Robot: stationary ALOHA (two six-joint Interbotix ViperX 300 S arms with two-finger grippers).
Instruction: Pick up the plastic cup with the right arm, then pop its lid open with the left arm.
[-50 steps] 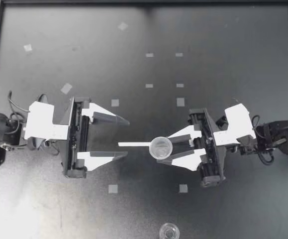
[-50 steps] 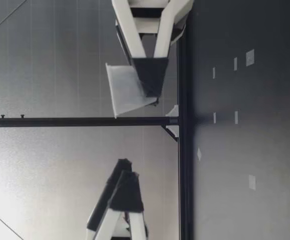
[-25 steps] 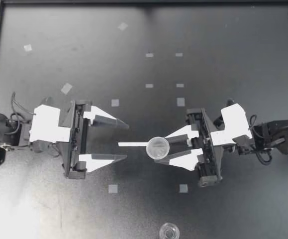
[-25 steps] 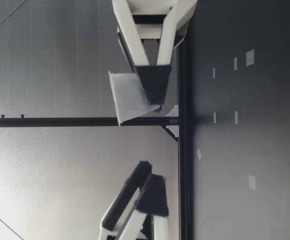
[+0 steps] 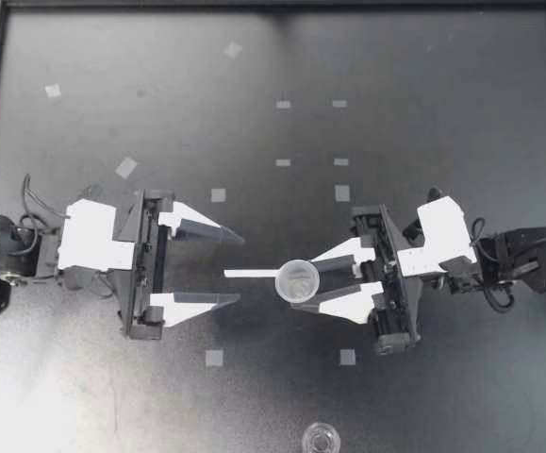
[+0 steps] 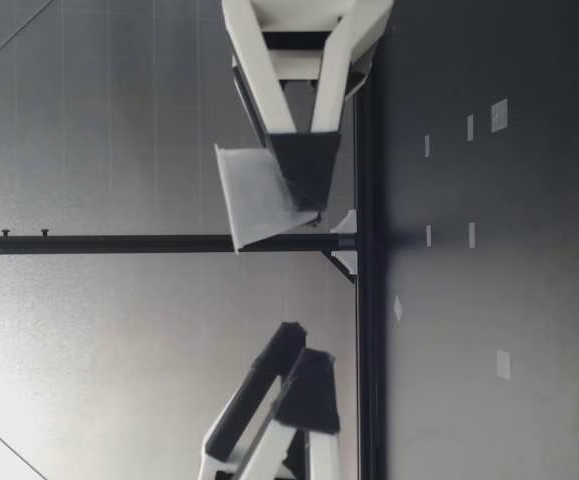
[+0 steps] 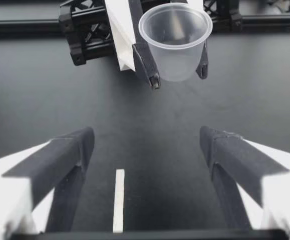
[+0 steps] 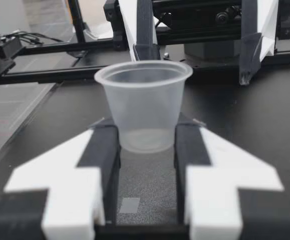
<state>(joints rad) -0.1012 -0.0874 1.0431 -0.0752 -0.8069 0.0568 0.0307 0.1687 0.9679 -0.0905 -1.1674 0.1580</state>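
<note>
Since a second ago, my left gripper (image 5: 241,268) has come down a little, and my right gripper (image 5: 303,285) has carried the clear plastic cup (image 5: 297,280) slightly toward it.

From above, my right gripper's fingers clamp the cup from two sides. My left gripper is spread wide and holds nothing, its tips facing the cup, near it but apart. A white strip (image 5: 251,274) lies on the table between them. A small clear item (image 5: 321,439) sits well apart at the near edge.

At table height, my right gripper (image 6: 304,185) holds the cup (image 6: 254,195) clear above the surface, mouth up and slightly tilted. My left gripper (image 6: 304,395) now hangs lower than before.

Through my left wrist camera, my left gripper (image 7: 150,150) has its fingers far apart over the white strip (image 7: 118,200). Ahead, the cup (image 7: 175,42) hangs in my right gripper (image 7: 178,77).

Through my right wrist camera, my right gripper (image 8: 146,127) squeezes the cup (image 8: 143,105) low on its wall, with my open left gripper (image 8: 197,55) beyond it.
</note>
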